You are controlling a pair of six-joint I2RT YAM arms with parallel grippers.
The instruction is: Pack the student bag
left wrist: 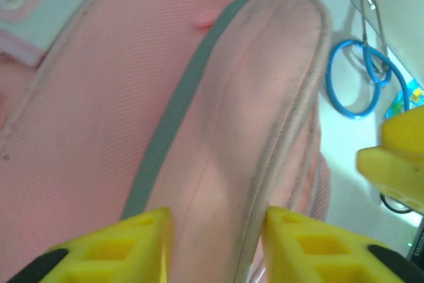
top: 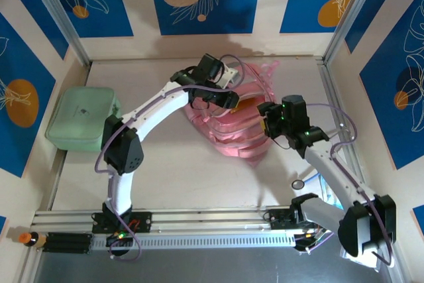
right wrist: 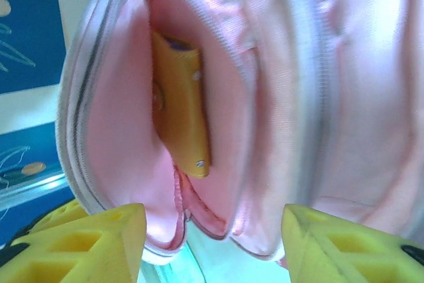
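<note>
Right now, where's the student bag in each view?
Top external: student bag mid-frame, right of the mint-green case.
Left wrist: close up, left edge to past centre, grey stripe down it.
Right wrist: its open zip mouth, yellow item inside.
Shared landmark: right gripper at the bag's right side; its yellow fingers along the right wrist's bottom edge, likely left wrist's right edge too.

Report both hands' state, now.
Left hand: open, over the pink bag.
Right hand: open, empty, facing into the bag.
</note>
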